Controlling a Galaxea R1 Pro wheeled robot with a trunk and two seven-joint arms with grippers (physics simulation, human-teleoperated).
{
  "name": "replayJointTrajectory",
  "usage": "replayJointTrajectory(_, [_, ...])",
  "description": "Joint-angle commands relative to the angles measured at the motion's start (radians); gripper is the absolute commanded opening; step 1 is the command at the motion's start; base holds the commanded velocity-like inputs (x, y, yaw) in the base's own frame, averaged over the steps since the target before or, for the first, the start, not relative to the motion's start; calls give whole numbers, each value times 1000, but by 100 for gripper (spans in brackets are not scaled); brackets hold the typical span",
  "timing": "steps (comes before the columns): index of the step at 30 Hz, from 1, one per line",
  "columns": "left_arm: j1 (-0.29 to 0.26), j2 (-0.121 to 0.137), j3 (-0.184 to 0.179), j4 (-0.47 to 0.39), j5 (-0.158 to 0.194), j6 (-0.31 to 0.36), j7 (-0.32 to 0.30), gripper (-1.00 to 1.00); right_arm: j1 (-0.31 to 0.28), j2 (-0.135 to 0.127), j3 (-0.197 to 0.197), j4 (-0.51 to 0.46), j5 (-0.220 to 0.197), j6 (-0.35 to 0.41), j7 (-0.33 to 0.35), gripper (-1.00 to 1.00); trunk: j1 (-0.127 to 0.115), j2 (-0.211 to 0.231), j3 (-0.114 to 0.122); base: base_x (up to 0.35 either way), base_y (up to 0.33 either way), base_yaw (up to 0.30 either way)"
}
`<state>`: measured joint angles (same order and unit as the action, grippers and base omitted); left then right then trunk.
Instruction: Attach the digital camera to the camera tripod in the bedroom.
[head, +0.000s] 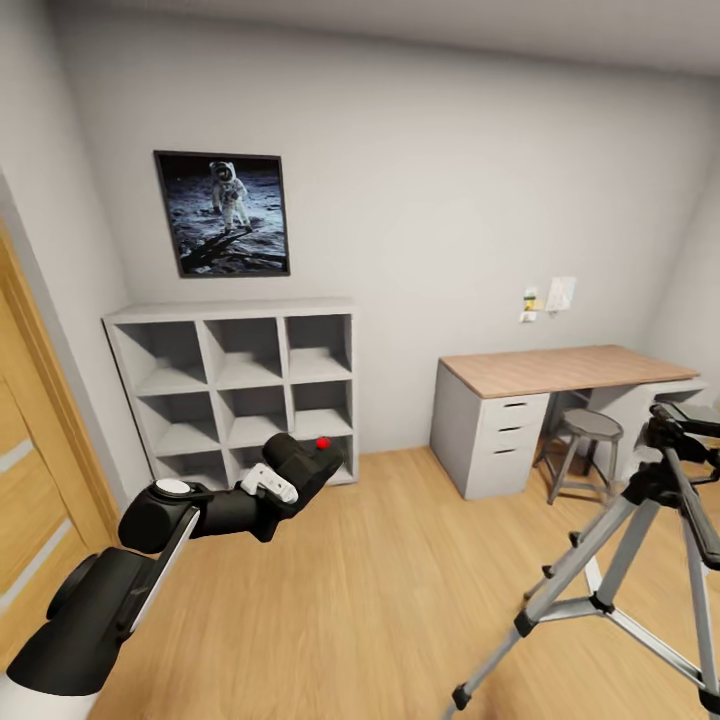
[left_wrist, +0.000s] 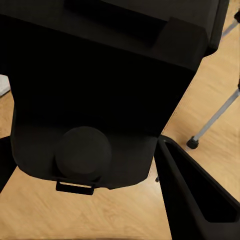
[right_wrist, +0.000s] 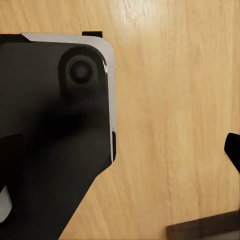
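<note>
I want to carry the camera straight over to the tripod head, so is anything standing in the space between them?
Nothing visible does. In the head view the left gripper holds the digital camera above bare wood floor, and the camera tripod stands to its right with open floor between. The desk and stool sit farther back, by the wall.

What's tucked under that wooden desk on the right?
Under the desk stand a white drawer unit and a round grey stool. Further right, the camera tripod blocks the view, so anything there stays hidden.

Your left gripper (head: 300, 470) clamps the black, red-buttoned digital camera (head: 305, 462); the silver-legged camera tripod (head: 640, 560) stands well right.
</note>
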<state>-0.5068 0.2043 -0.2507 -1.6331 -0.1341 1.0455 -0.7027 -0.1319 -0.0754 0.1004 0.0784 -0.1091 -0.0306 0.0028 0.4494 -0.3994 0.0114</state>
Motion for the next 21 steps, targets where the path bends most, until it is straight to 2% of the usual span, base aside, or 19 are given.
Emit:
replayJointTrajectory(1, [-1,0,-1,-1,-10,2,-9,-100,-1,0,9,3,-10,-3,0,100,1,-1,0,174,110,286])
replayJointTrajectory(13, [-1,-3,-2,-1,-10,2,-9,-100,0,0,9,3,-10,-3,0,100,1,-1,0,215,139,277])
replayJointTrajectory(21, [-1,-8,-2,0,-10,2,-9,-100,0,0,9,3,-10,-1,-1,100,1,-1,0,270,138,45])
